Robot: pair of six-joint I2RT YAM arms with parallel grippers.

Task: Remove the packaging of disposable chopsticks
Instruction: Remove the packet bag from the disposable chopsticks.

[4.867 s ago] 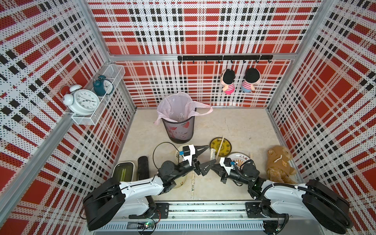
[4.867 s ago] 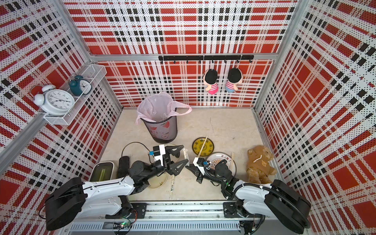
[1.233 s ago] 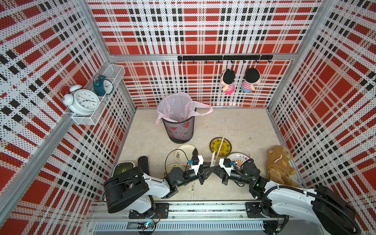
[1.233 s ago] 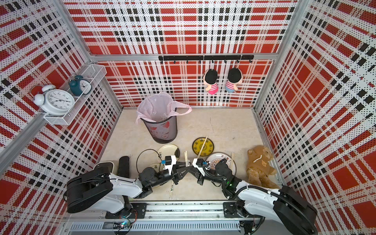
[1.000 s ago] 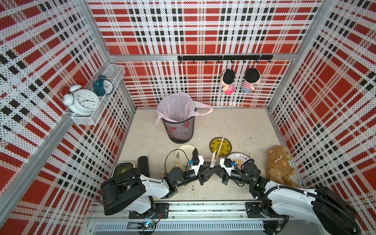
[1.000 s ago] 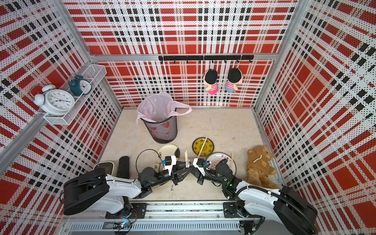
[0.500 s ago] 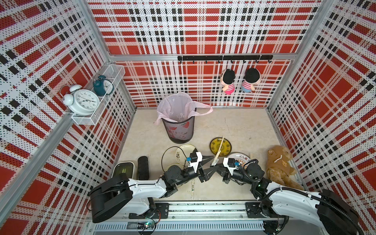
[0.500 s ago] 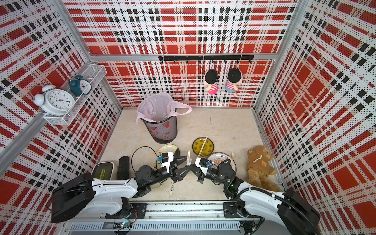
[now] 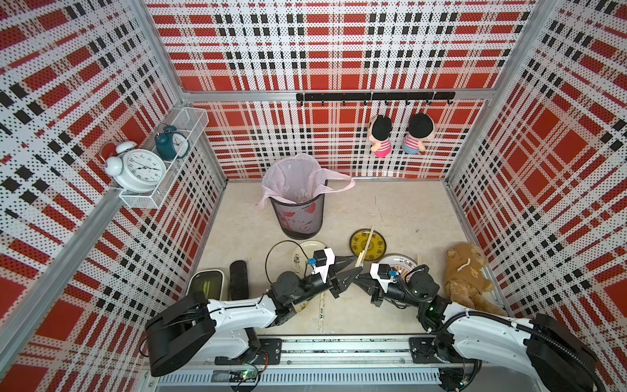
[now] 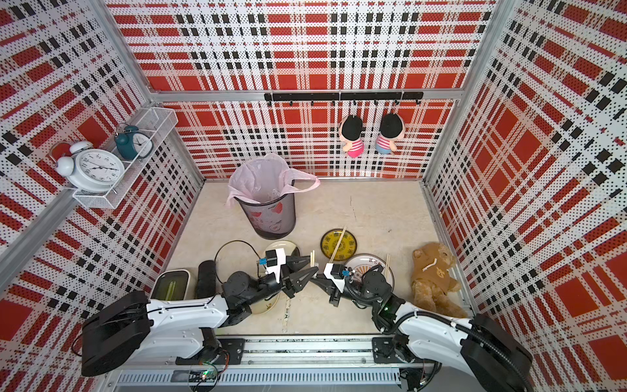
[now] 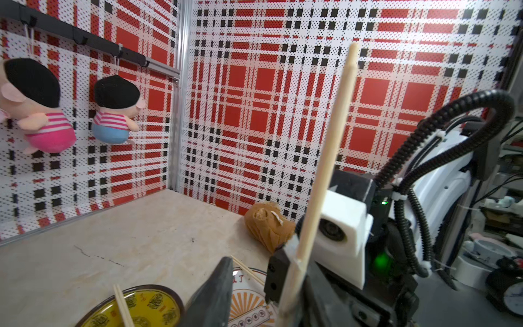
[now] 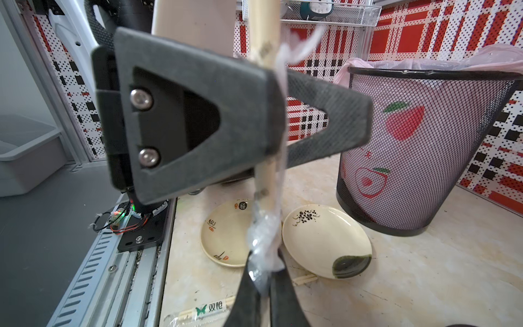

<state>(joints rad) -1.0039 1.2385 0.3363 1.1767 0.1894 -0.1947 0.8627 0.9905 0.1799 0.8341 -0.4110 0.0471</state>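
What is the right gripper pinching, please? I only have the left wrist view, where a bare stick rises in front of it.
Observer: The right gripper is shut on the packaging, bunched at the lower end of the chopsticks.
Operator: Thanks. Is any pair still wrapped?
Observer: Yes, one wrapped pair lies flat on the table near the front edge.
Operator: Is there a bin?
Observer: Yes, a black mesh bin with a pink liner stands farther back.
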